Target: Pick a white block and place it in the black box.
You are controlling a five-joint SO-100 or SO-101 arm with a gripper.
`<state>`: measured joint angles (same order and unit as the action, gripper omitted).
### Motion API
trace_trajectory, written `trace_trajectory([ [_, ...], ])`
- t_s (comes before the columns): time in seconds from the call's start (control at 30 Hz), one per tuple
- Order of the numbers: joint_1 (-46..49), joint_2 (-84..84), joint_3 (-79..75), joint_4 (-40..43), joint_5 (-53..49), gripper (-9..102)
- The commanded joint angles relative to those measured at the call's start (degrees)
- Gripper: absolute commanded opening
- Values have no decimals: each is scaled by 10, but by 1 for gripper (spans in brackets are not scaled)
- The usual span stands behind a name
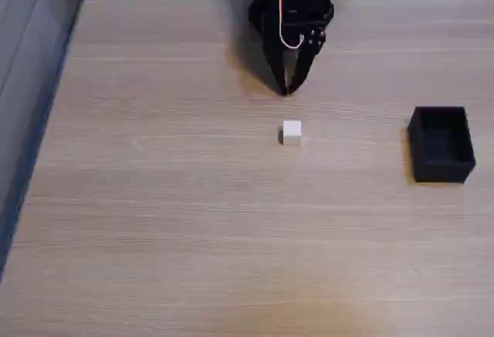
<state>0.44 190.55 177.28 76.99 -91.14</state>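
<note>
white block (291,131): table centre | black box (441,143): right, open-topped, apart

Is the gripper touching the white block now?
Apart. In the fixed view, bare table shows between the gripper and the white block.
</note>
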Motion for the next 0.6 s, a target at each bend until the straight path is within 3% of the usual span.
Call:
trace_trajectory([
  [0.0,11,4,8,2,-6,0],
  [0.57,9,4,8,2,-3,0],
])
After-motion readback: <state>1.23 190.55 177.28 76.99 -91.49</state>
